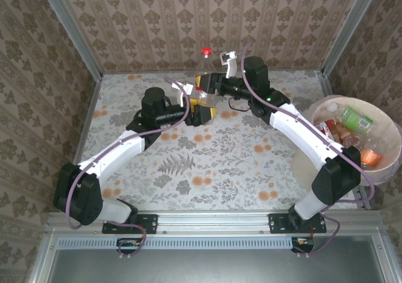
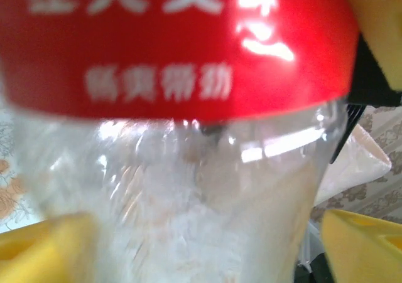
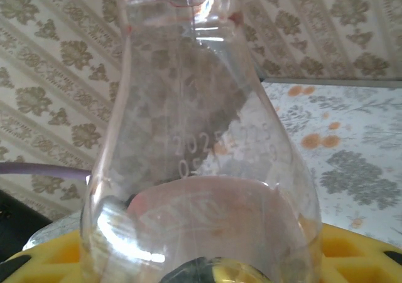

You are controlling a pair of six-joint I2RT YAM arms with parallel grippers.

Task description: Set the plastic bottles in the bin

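Red-capped bottle (image 1: pixel 203 69) upright at far mid-table, well apart from the bin (image 1: pixel 301 164), clenched by the right gripper (image 1: pixel 207 85), left gripper (image 1: pixel 202 107) hold indeterminate; judged light, thin-walled, slippery, best held at labelled waist.

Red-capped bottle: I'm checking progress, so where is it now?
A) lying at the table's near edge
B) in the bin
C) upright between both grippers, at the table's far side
C: the red-capped bottle stands upright between the left gripper and right gripper, well away from the bin.
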